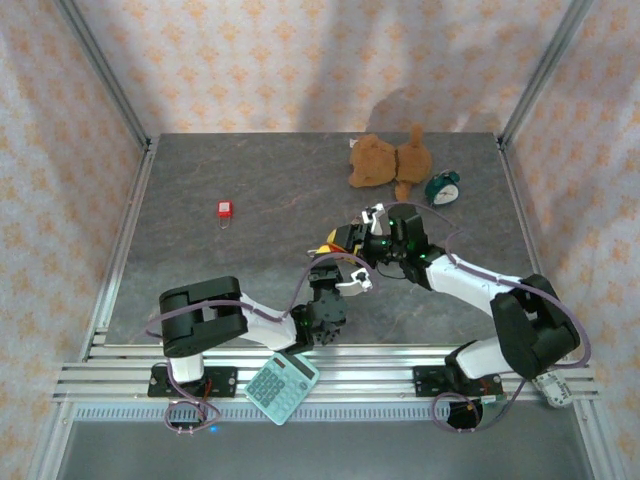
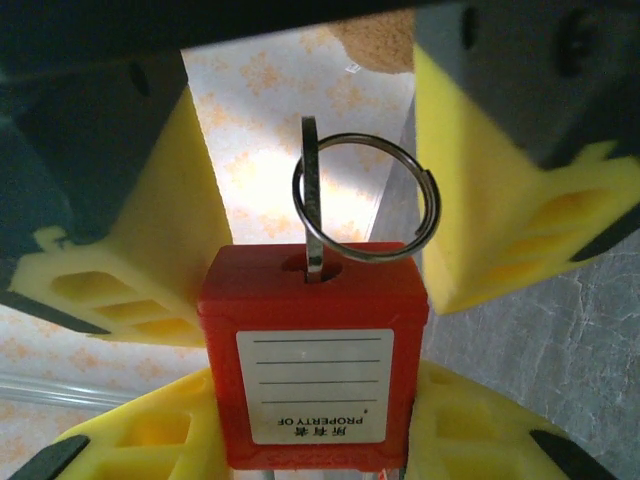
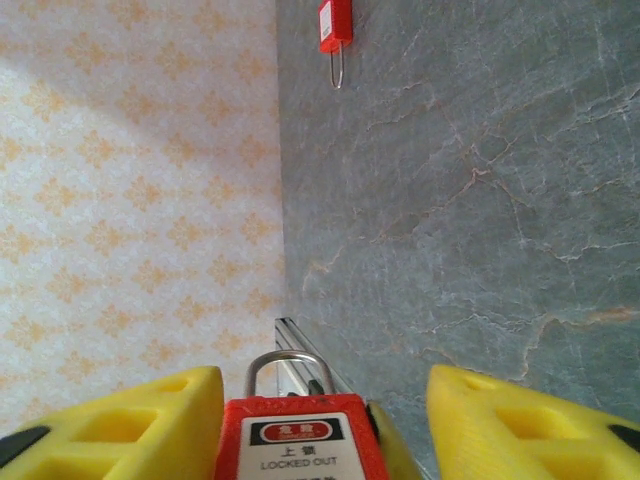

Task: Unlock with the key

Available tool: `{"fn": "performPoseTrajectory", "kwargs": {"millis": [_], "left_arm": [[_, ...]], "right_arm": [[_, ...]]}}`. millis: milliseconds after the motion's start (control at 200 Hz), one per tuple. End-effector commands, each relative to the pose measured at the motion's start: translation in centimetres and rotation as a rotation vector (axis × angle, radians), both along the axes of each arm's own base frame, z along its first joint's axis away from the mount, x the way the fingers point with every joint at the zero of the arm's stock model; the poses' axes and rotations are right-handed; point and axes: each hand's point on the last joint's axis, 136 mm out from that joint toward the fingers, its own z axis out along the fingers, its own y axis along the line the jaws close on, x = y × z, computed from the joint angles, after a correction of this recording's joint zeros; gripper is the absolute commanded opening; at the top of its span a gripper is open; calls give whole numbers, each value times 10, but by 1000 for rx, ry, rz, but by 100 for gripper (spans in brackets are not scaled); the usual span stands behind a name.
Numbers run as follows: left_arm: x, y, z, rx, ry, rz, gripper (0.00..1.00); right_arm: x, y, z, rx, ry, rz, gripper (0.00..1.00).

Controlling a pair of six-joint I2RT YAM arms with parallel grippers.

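1. The left pincer (image 2: 315, 435) is clamped on the sides of a red padlock (image 2: 315, 340), held well above the middle of the bench (image 1: 250, 170).
2. A key (image 2: 312, 200) stands in the padlock's keyhole, with a ring (image 2: 431, 205) through its head.
3. The right pincer (image 3: 320, 425) gapes wide, its yellow fingers (image 2: 170, 220) flanking the key without touching it.
4. A second padlock (image 1: 225, 210) lies well apart, at the left of the top view.
5. A teddy bear (image 1: 385, 162) and a clock (image 1: 442, 188) sit at the upper right.
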Motion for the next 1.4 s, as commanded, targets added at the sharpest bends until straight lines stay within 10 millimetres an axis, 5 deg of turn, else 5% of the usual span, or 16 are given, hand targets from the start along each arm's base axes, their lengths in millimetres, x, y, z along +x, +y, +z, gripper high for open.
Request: {"fn": "performPoseTrajectory", "kwargs": {"millis": [0,265,415,706,911,1216,1396], "left_arm": [[3,-4,13,-73,-31,-1,13],[10,-1,9,-77,-26,8,13],[12,0,7,-77,-27,10,22],[3,2,10,-76,-20,-3,70],[-11,1,14,-104,13,-35,91],[-23,33,55,-284,46,-41,97],[-14,63,68,-562,300,-72,93]], "right_arm": [[-2,4,10,38,-29,20,49],[-5,5,12,46,-28,30,35],[0,3,14,34,-36,6,32],[27,-9,31,15,-86,-54,31],[37,-9,40,2,-115,-57,31],[50,-39,46,-51,-158,-116,31],[49,-44,46,-79,-186,-112,31]]}}
